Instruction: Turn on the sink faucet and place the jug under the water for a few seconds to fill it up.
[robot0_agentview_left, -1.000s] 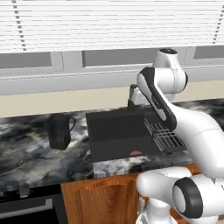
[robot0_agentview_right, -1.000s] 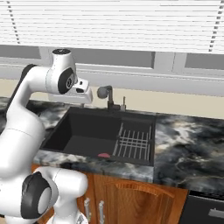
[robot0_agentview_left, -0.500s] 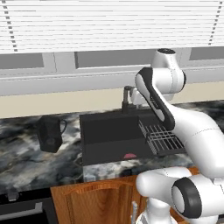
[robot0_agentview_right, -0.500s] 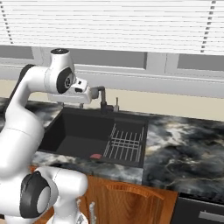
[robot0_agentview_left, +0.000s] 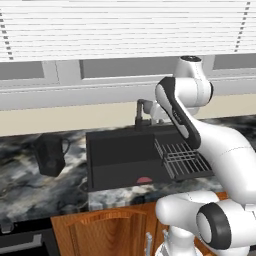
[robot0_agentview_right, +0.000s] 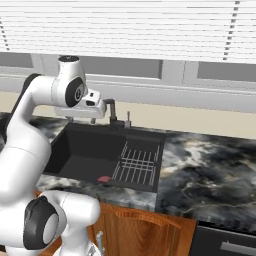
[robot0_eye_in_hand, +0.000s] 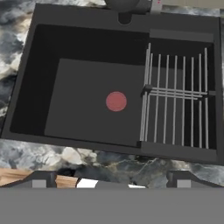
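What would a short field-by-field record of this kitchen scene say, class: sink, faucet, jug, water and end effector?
sink: black basin set in the marbled counter, wire rack along one side
faucet: dark, at the back rim
jug: black, upright on the counter, apart from the basin
water: no stream visible; reddish patch on the basin floor
end effector: open, empty, above the basin

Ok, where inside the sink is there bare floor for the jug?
The sink floor left of the wire rack is bare, except the reddish patch mid-floor. The rack crowds the right side. The jug waits on the counter, left.
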